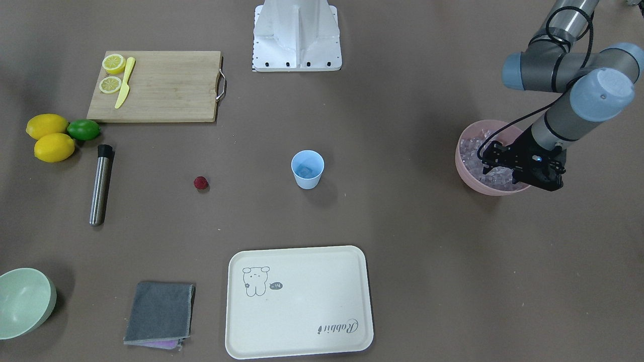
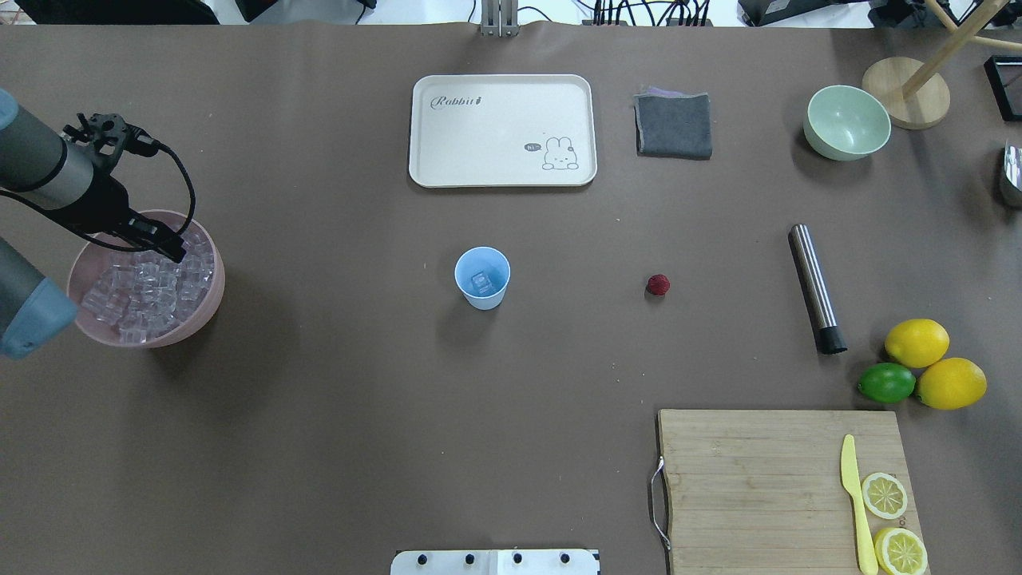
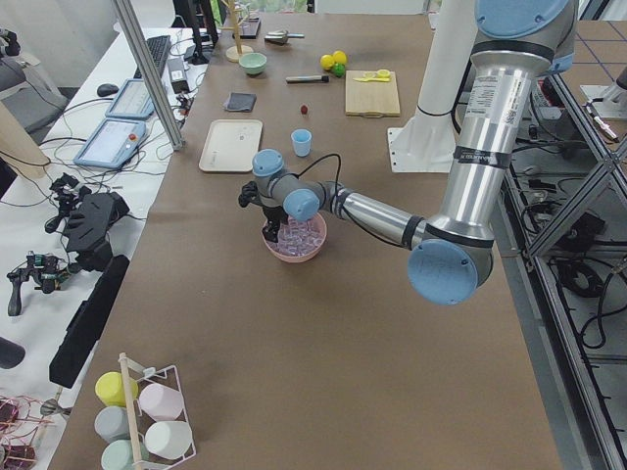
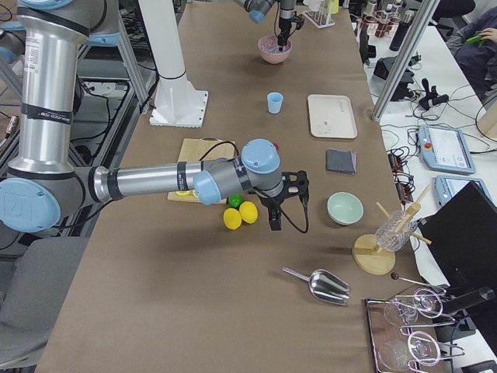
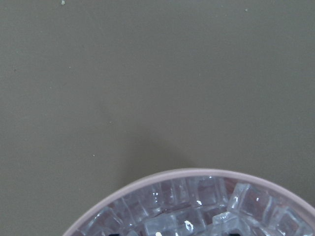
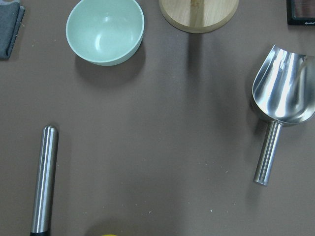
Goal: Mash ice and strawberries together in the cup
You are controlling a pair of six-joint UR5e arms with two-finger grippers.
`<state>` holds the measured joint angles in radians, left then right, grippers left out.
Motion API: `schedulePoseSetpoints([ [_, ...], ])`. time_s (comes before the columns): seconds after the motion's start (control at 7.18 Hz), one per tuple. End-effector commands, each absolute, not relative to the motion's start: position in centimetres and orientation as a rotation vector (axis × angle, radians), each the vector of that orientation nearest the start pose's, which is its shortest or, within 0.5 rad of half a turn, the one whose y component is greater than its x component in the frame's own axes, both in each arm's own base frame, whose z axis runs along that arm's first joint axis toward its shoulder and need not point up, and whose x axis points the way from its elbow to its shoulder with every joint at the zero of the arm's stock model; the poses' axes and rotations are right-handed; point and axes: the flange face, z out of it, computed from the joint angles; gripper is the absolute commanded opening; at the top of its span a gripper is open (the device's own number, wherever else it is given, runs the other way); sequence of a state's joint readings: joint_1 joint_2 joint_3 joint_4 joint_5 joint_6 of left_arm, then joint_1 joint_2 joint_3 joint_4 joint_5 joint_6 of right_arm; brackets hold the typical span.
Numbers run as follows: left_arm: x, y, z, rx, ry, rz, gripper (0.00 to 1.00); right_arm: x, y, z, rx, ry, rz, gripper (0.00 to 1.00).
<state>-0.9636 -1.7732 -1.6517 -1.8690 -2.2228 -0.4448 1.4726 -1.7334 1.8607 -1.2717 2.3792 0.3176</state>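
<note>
Blue cup (image 2: 484,299) w/ 1 ice cube (image 2: 480,281); 1 strawberry (image 2: 658,284); 2 lemons (image 2: 917,342).

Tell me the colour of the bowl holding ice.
The bowl is pink; clearest in the overhead view.

The small light blue cup (image 2: 482,277) stands upright in the middle of the table with one clear ice cube (image 2: 480,281) inside. In the overhead view, the little dark red strawberry (image 2: 658,284) lies at its 3 o'clock, well apart. The ice (image 2: 148,287) is heaped in a pink bowl (image 2: 211,302) at its 9 o'clock.
</note>
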Motion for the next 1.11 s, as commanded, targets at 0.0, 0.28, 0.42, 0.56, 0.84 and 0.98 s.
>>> schedulePoseSetpoints([
  [0.0, 28.06, -52.35, 48.01, 0.167, 0.833, 0.353, 0.62, 1.79, -44.33, 55.35, 0.230, -0.861, 0.032, 1.00],
  [0.28, 28.28, -52.18, 48.08, 0.165, 0.834, 0.357, 0.59, 1.72, -44.34, 55.35, 0.229, -0.861, 0.031, 1.00],
  [0.42, 28.28, -52.18, 48.08, 0.166, 0.834, 0.360, 0.54, 1.79, -44.33, 55.35, 0.230, -0.861, 0.032, 1.00],
  [0.56, 28.30, -52.22, 47.99, 0.167, 0.834, 0.360, 0.44, 1.72, -44.34, 55.35, 0.229, -0.861, 0.031, 1.00],
  [0.84, 28.34, -52.27, 47.66, 0.173, 0.837, 0.364, 0.22, 1.72, -44.34, 55.35, 0.229, -0.861, 0.031, 1.00],
  [0.98, 28.35, -52.28, 47.41, 0.178, 0.839, 0.367, 0.11, 1.79, -44.33, 55.35, 0.230, -0.861, 0.032, 1.00],
])
